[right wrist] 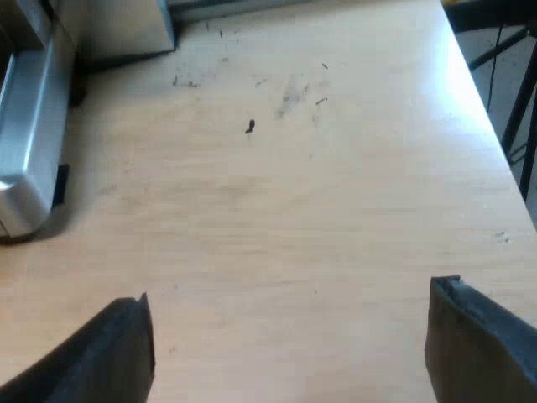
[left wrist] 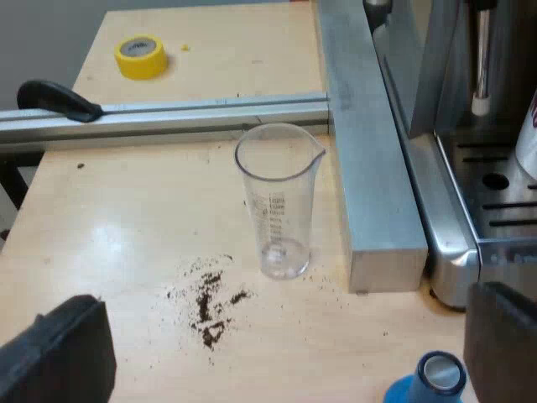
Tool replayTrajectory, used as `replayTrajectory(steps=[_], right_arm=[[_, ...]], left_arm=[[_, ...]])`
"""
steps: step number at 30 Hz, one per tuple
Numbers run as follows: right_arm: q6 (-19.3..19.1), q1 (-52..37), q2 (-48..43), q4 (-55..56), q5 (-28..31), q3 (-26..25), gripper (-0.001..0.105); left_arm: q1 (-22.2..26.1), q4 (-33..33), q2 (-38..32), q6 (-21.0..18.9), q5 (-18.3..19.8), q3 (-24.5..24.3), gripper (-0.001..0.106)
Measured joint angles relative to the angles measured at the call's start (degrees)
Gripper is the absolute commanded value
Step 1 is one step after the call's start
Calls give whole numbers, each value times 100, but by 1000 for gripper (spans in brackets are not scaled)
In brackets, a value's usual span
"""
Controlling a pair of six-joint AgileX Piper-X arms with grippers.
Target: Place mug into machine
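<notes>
Hanging empty, fingers apart, left gripper (left wrist: 281, 344) and right gripper (right wrist: 294, 344) idle; white mug (left wrist: 529, 141), seemingly, stands on espresso machine (left wrist: 451, 239).

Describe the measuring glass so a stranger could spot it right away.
Start at the silver espresso machine and the grey metal beam along its base. Beside that beam, on the pale wooden table, stands a clear plastic measuring glass, upright, near spilled coffee grounds. Unlike the yellow tape roll and blue tamper, it is see-through, with a spout and printed scale.
</notes>
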Motion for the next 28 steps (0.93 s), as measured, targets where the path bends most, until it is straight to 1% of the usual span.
replayTrajectory(steps=[8, 11, 13, 28], right_arm=[[0, 0, 0, -49, 0, 33, 69], [0, 0, 0, -49, 0, 33, 69], [0, 0, 0, -49, 0, 33, 69], [0, 0, 0, -49, 0, 33, 69]], left_arm=[[0, -58, 0, 0, 0, 17, 85], [0, -275, 0, 179, 0, 125, 85], [0, -314, 0, 213, 0, 163, 85], [0, -312, 0, 226, 0, 168, 85]])
